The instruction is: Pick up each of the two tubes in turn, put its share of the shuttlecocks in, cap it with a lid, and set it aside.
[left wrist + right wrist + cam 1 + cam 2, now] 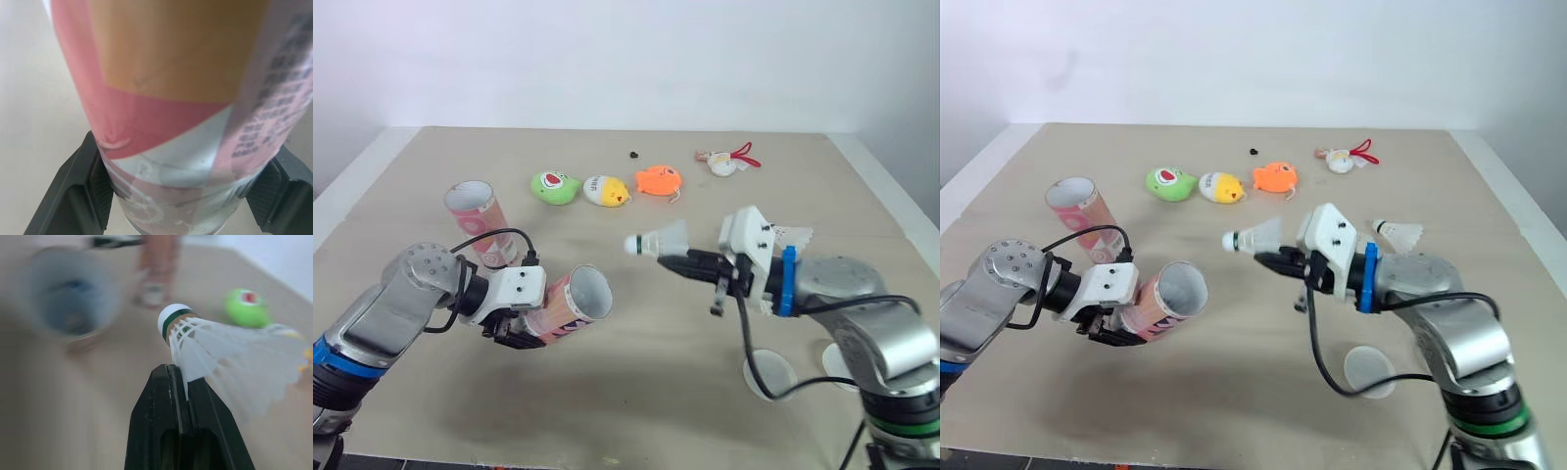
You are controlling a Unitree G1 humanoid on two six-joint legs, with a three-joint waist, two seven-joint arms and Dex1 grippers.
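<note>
The left claw (519, 331) is clenched on the lower body of a pink tube (576, 304), held tilted above the worktop (636, 401) at about 8 o'clock, its open mouth turned toward 3 o'clock. The right claw (677, 261) pinches a white shuttlecock (658, 240) by the edge of its feather skirt. It is held near the centre with the cork aimed toward 9 o'clock, apart from the tube's mouth.

The grip is the likeliest weak point. Feathers are soft and springy, so the shuttlecock could twist or slip out when the cork meets the rim. The cork also looks to sit a little above the mouth's centre, so a straight push may catch the upper edge and knock the tube askew in the left claw.

The second tube (478, 220) rests at 10 o'clock, and another shuttlecock (1398, 232) lies at 3 o'clock behind the right arm. Two white lids (771, 375) lie at 5 o'clock, close under that arm, where a sweep could scatter them.

The worktop is a matt beige board. Along its far side sit a green toy (554, 186), a yellow toy (606, 190), an orange toy (658, 180) and a white trinket with a red cord (724, 162). Behind it is a plain white wall (626, 59).
</note>
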